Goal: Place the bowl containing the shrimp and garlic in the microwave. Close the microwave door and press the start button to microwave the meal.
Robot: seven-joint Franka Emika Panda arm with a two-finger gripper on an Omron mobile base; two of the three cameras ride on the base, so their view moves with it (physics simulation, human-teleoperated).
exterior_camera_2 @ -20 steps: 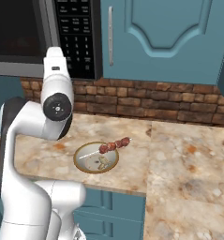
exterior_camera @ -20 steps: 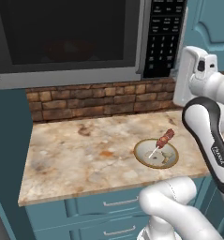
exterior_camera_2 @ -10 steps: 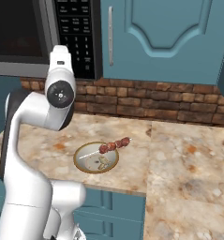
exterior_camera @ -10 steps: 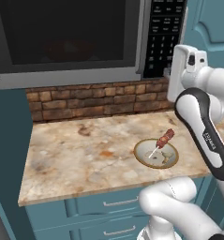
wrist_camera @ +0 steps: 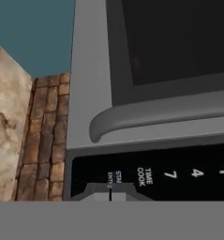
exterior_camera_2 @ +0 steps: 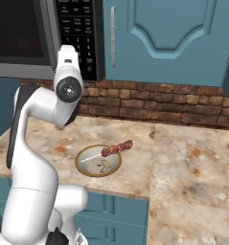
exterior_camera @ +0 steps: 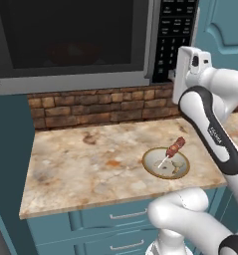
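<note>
Gripper [wrist_camera: 110, 196] pressing up to the keypad [exterior_camera: 176, 37] of the closed microwave [exterior_camera: 90, 45]
The hand view is showing fingers together, tips right at the keypad's bottom row below the door [wrist_camera: 155, 70] handle; the left base view is showing a faint reddish bowl [exterior_camera: 73, 51] behind the window. A plate [exterior_camera_2: 98, 161] with a skewer [exterior_camera_2: 117, 148] is sitting on the marble counter [exterior_camera: 85, 164], brick behind, teal cabinets around

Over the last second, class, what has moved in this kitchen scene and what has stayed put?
The arm has swung its hand in toward the keypad panel of the microwave, closer to the buttons. Its jaws stayed shut, holding nothing. The microwave door stayed closed, and the plate with the skewer has not shifted on the counter.
</note>
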